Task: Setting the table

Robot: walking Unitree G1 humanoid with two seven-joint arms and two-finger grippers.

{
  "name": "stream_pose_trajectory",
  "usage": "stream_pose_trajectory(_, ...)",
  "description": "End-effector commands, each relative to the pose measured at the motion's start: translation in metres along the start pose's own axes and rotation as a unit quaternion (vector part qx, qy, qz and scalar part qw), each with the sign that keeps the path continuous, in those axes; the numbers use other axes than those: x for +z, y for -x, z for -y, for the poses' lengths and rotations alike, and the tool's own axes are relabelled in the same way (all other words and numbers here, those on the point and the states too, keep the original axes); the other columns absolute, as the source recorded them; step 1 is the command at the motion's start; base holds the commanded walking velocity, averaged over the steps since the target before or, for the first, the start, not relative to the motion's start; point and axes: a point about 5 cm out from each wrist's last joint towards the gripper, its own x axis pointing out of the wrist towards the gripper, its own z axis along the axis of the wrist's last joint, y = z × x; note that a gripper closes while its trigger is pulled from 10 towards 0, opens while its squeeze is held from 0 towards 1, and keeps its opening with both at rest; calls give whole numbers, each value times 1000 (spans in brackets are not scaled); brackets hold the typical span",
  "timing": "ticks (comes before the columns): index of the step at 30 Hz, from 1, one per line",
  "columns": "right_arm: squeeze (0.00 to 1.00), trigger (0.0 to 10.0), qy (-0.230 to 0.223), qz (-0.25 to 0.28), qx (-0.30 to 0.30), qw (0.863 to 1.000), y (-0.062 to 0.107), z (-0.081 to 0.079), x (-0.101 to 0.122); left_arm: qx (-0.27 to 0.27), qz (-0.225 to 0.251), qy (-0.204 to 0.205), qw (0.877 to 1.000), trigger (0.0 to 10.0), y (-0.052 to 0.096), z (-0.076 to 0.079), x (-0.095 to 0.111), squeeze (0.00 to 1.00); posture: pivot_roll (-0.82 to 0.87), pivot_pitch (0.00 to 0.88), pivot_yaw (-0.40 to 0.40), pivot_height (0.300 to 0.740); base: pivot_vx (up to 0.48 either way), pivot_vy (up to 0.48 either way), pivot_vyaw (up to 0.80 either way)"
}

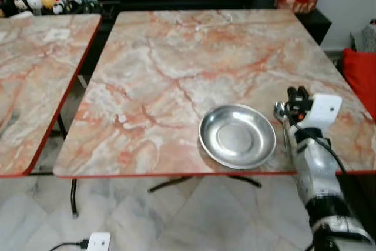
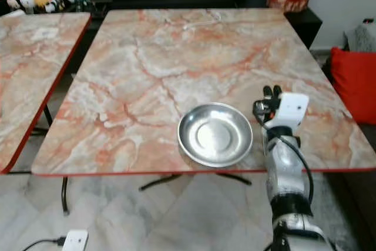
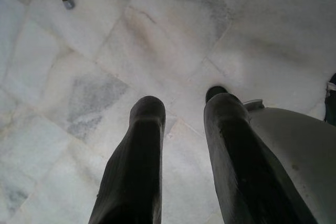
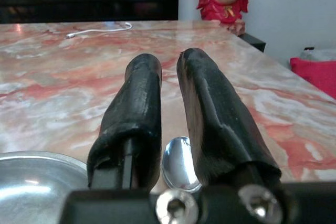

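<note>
The right tool hovers over the near right part of the counter, just right of the plate. Its fingers stand a narrow gap apart, and the spoon lies between and below them, bowl toward the far side; the pads do not touch it. In the head views the spoon lies flat on the counter just beside the plate's right rim, handle running back toward the near edge.

Risks, as I judge them: the spoon is thin and flat on hard marble, so if the fingers close or lift off-line it may skid sideways, clink against the plate and shove it, or slide toward the near edge, which is close. A low wrist could also nudge the plate rim.

The left tool hangs idle over the floor, fingers moderately apart, holding nothing.
</note>
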Motion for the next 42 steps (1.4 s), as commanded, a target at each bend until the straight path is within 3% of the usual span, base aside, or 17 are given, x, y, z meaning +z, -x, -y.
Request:
stream_pose_trajectory(1, 0, 10000, -2, 23, -9, 1000, 0, 0, 7, 1, -23, 5, 1000, 10000, 3, 0, -13, 0, -16, 116, 6, 740, 0, 480, 0)
stream_pose_trajectory(7, 0, 10000, 15, 22, 9, 1000, -1, -8, 10, 8, -30, 5, 1000, 10000, 5, -11, -18, 0, -11, 113, -1, 740, 0, 480, 133)
stream_pose_trajectory(18, 0, 10000, -3, 43, 1, 999, -6, -9, 19, 14, -33, 8, 999, 10000, 7, -20, -20, 0, -5, 108, -2, 740, 0, 480, 291)
stream_pose_trajectory(42, 0, 10000, -12, 39, 30, 999, -8, -32, 19, 15, -36, 11, 999, 10000, 9, -20, -25, 0, 5, 97, -5, 740, 0, 480, 0)
